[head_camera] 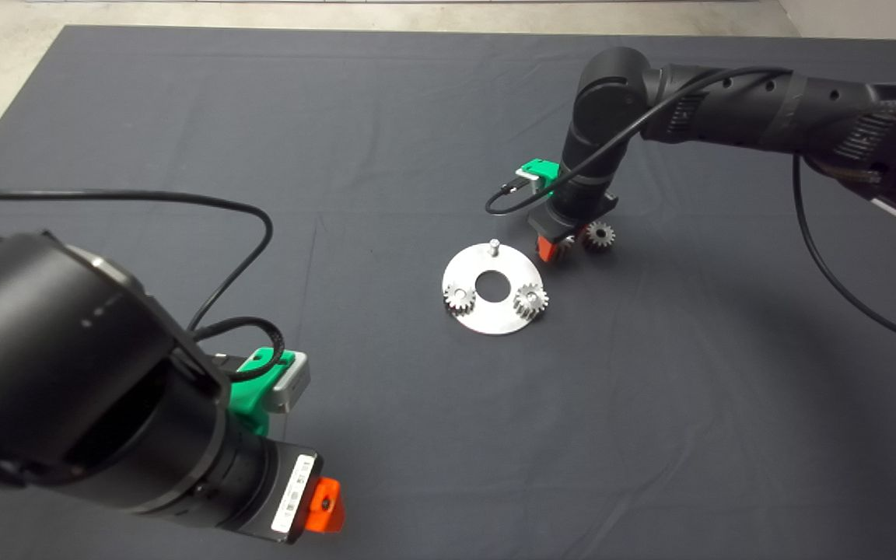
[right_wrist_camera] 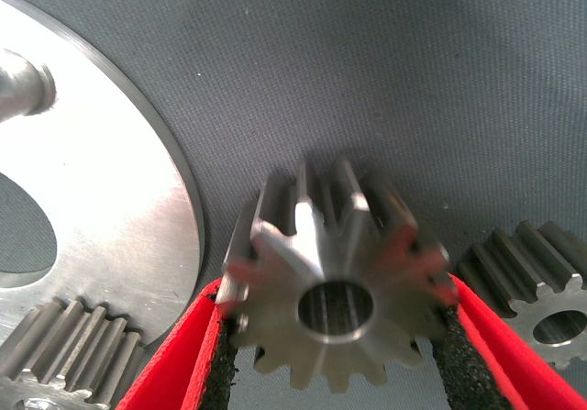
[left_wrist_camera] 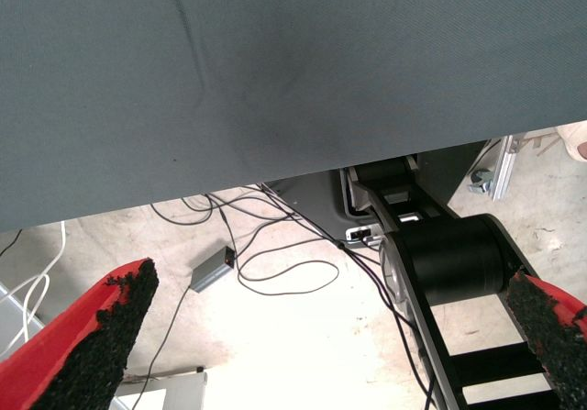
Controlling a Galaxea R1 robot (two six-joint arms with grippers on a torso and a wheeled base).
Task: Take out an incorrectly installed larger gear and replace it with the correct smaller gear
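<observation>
Right end effector (head_camera: 551, 249): clamped on the larger gear (right_wrist_camera: 335, 282), low over the bench mat just beside the plate (head_camera: 495, 320).
Larger gear: gripped by opposite teeth, off the plate; judged to be on its way to being set aside.
Pin (head_camera: 494, 246): bare, so a seat is offered.
Smaller gear (head_camera: 597, 235): laid on the mat just beside the held gear, within easy reach.
Left end effector (left_wrist_camera: 326, 282): parked at the near bench edge, fingers apart.
</observation>
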